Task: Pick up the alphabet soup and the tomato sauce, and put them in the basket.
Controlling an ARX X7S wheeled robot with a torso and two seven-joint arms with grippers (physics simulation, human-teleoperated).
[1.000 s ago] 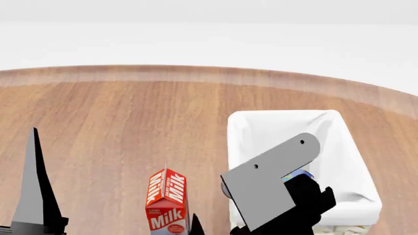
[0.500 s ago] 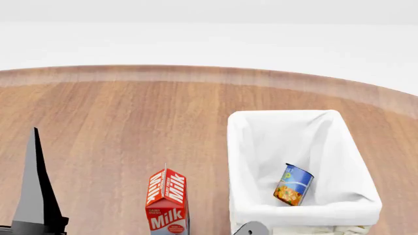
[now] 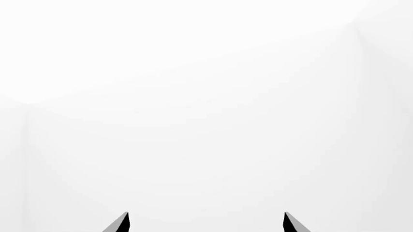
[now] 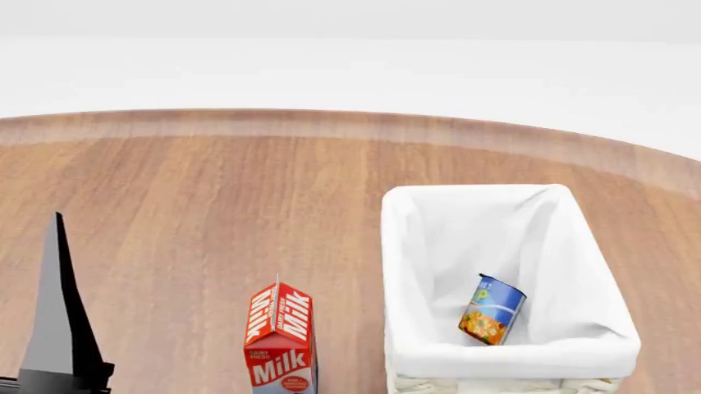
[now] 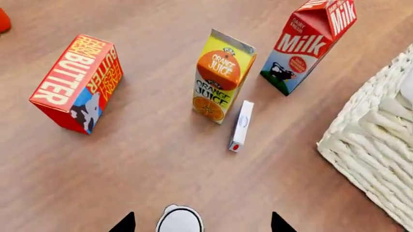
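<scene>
- We see the basket (image 4: 580, 345) standing on the wooden counter (image 4: 219, 205), toward its near right part in the head view; its white cloth lining is folded over the rim.
- The alphabet soup (image 4: 492, 309) lies inside the basket, tilted, near the basket's near wall and resting on the lining. Blue label, yellow band and orange picture are readable.
- A milk carton (image 4: 281, 338) stands upright on the counter just beside the basket's left wall, apart from it.
- Left tool (image 3: 205, 222): only two dark fingertips show in its wrist view, spread apart against a blank white background, with nothing between them; we read it as released. In the head view a dark wedge of this arm sits at the near left edge.
- Right tool (image 5: 201, 223): two dark fingertips spread apart, nothing gripped; released. A round pale grey can lid (image 5: 180, 221) shows just between and below the tips; we cannot tell which can it is.
- The right wrist view also shows a butter box (image 5: 76, 82), an orange juice carton (image 5: 223, 76), a small white flat box (image 5: 241, 125) lying just beside the juice, the milk carton and a woven side of the basket.
- We cannot place the tomato sauce with certainty.
</scene>
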